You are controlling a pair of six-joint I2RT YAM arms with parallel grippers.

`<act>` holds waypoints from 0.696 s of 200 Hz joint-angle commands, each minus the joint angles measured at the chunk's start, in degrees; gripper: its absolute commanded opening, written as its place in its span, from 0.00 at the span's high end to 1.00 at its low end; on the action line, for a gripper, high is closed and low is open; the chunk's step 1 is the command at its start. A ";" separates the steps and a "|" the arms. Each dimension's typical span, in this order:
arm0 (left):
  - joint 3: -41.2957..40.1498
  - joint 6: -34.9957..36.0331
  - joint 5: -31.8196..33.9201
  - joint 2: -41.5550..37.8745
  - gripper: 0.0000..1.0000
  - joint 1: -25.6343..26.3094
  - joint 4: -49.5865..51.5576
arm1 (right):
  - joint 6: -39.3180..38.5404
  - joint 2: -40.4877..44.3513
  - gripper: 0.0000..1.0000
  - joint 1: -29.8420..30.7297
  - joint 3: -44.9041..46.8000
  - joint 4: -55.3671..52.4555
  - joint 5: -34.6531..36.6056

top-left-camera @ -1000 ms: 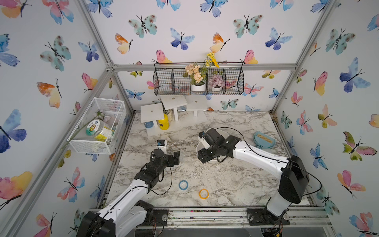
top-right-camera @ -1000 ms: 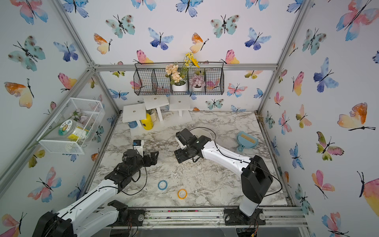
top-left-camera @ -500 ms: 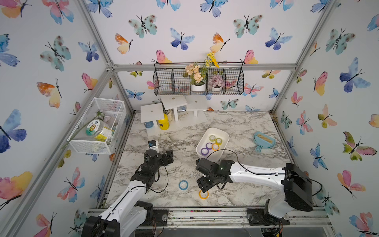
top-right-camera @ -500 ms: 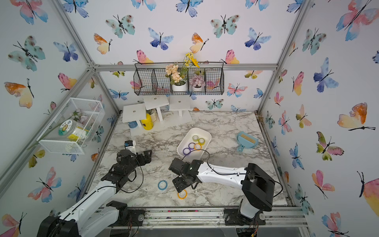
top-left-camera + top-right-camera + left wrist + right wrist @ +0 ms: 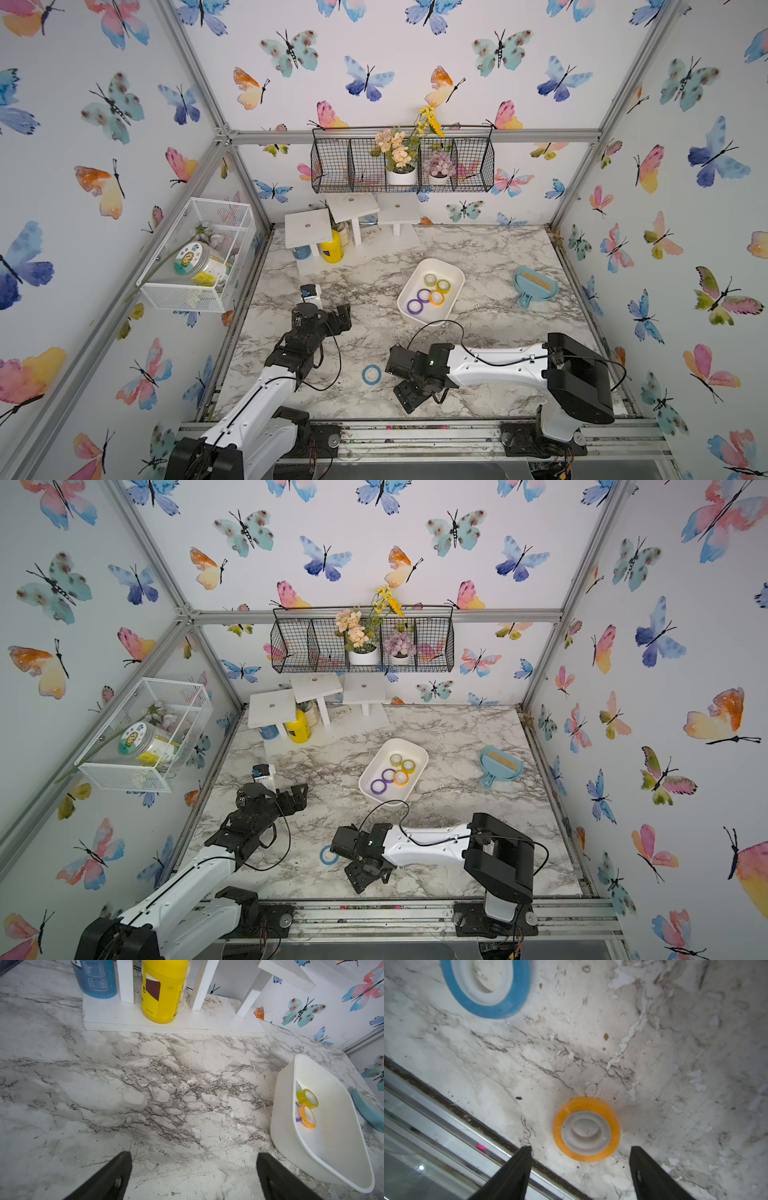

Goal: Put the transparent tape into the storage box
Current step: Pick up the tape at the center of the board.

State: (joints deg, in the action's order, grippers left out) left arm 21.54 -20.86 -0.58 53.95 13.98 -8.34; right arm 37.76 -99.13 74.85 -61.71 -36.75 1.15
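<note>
While the orange tape roll (image 5: 586, 1129) lies flat on the marble table (image 5: 675, 1043), well apart from the storage box (image 5: 449, 299) on its robot-facing side, the right gripper (image 5: 580, 1167) sits over it with jaws apart. One finger stands on either side of the roll's near part, and neither touches it. Both top views hide this roll under that gripper (image 5: 409, 397). Count outside the box: two loose rolls, the orange one and one blue tape roll (image 5: 371, 374), which lies flat, apart from the orange one and also on the box's robot-facing side. Count inside the box: five rolls as far as I can tell, bunched together, with part of the floor bare. Left gripper (image 5: 194, 1167): jaws wide apart, nothing between them, over bare marble on the left-arm side of the box. Edges: the orange roll lies close to the table's front edge and its metal rail (image 5: 446, 1118). Bare marble runs between the box and the left gripper, and between the box and both loose rolls.
</note>
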 commanded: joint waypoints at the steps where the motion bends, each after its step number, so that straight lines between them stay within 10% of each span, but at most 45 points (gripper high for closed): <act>1: 0.52 0.13 -1.70 -0.08 0.01 -0.18 0.21 | 1.09 -1.39 0.20 0.32 -0.16 -0.18 1.89; 139: 0.46 -0.06 -2.15 0.72 0.02 -0.18 -0.10 | 0.47 -5.17 0.32 0.30 -2.45 -2.18 3.17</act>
State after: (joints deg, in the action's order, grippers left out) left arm 21.54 -20.88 -0.62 54.50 13.98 -8.34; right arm 38.02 -103.09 74.85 -63.33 -36.93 2.50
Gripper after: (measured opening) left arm 0.986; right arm 0.691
